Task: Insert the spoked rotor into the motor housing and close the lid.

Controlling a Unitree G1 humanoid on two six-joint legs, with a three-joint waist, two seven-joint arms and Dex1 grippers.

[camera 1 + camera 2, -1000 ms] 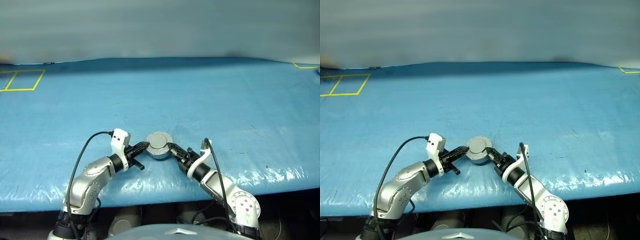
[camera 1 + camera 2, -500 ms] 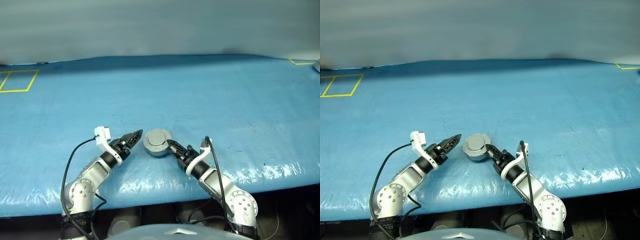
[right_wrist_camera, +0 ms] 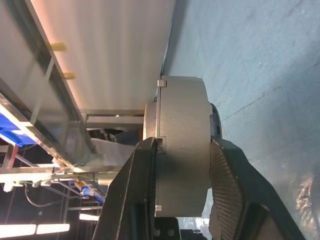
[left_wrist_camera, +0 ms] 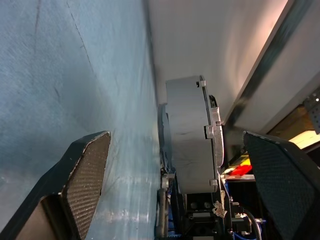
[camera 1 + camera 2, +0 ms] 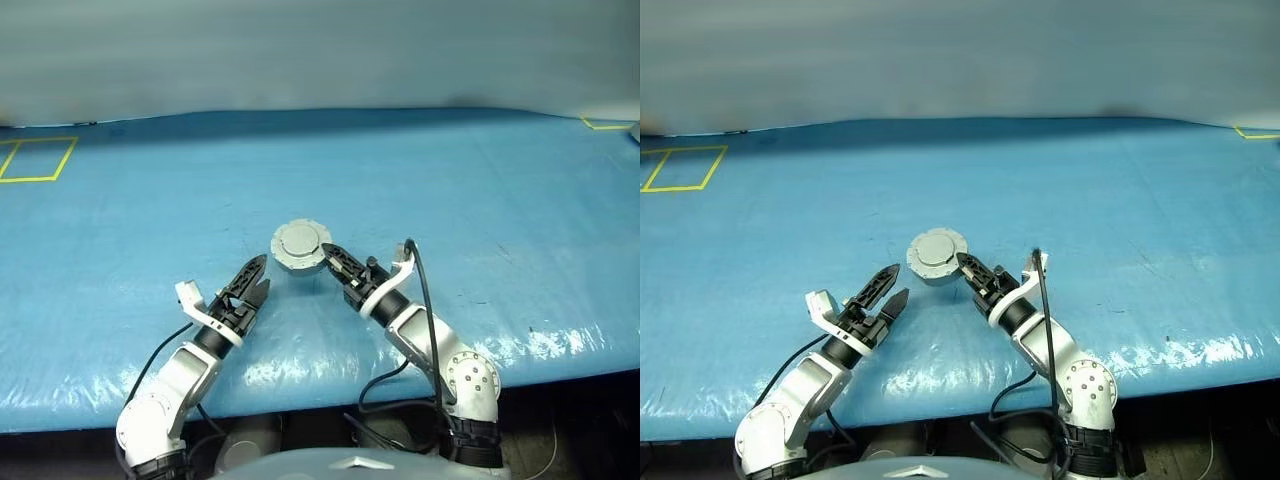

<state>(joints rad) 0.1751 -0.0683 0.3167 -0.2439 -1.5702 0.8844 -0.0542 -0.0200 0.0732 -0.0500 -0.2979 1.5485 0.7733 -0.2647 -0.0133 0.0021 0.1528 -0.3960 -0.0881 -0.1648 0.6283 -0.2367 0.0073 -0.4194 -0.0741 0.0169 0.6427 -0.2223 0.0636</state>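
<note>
Assembly: closed motor housing (image 5: 301, 246) with the lid (image 5: 936, 249) on top, a little above the middle of the head views, lifted clear of the blue bench (image 5: 480, 180).
Right end effector: (image 5: 333, 262) its two fingers are clamped on the edge of the housing, one on the top face and one on the bottom, as its wrist view shows.
Left end effector: (image 5: 250, 285) fingers spread wide, holding nothing, lower left of the housing and apart from it.
Rotor: cannot tell where it is; I judge it is inside, since the lid sits flush.
Step in hand: I judge it to be holding up the closed unit with the right gripper while the left gets ready to grip its rim too.
Advice: keep the right grip firm and level so the lid does not slip off; bring the left fingers to the rim and grip it.
</note>
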